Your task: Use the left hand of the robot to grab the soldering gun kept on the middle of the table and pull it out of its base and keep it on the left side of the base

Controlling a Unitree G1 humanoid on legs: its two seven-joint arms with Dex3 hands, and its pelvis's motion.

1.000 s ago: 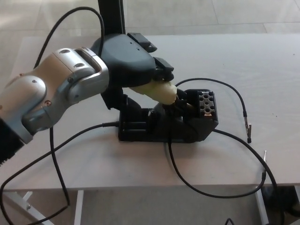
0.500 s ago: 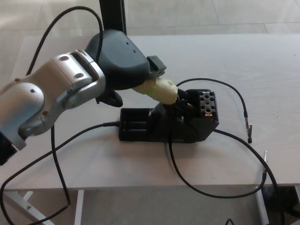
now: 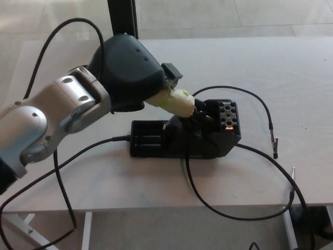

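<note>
The soldering gun (image 3: pixel 179 101) has a pale yellow handle and its tip end still sits in the black base (image 3: pixel 187 136) at the middle of the table. My left hand (image 3: pixel 130 73) is closed around the rear of the handle, its black back hiding most of the fingers. One fingertip (image 3: pixel 171 73) shows above the handle. The gun's black cord (image 3: pixel 229 208) loops off the base toward the table's front edge. My right hand does not show.
The pale wooden table (image 3: pixel 260 62) carries a second thin black lead (image 3: pixel 268 117) ending in a clip right of the base. A black upright post (image 3: pixel 122 18) stands behind my hand. Another cable (image 3: pixel 62 172) trails over the front left edge.
My left hand has rolled over the handle and closed on it; the fingers seen spread above the gun a second ago are now tucked around it. The gun's handle sits at about the same height.
</note>
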